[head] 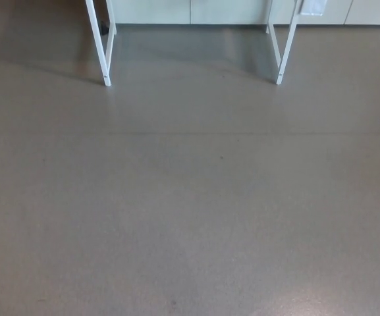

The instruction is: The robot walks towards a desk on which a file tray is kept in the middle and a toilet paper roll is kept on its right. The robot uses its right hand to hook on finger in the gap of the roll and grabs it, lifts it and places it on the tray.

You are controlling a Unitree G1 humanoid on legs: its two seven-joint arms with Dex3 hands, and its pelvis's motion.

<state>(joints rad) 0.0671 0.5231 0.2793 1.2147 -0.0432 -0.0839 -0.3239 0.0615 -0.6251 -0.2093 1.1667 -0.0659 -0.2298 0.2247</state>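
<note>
Head view looking down at a wide stretch of bare grey floor [190, 210], with nothing of me in it: neither my left hand nor my right hand shows, so I cannot tell whether my fingers are released, clenched or grasping anything. At the top edge stand two thin white supports, the left desk leg [98, 46] and the right desk leg [288, 46], well apart, with a soft shadow on the floor between them and pale cabinet fronts [229, 10] behind. The desktop is cut off above the frame, so the toilet paper roll and the file tray are both out of sight; by the task, the roll should sit to the right of the tray up there. I judge that I am in the approach, with the grab not yet begun. I expect the roll to be very light and soft, easy to crush or unravel if squeezed from outside, while its hollow core should be stiffer. One finger hooked into that gap looks the safest hold.
</note>
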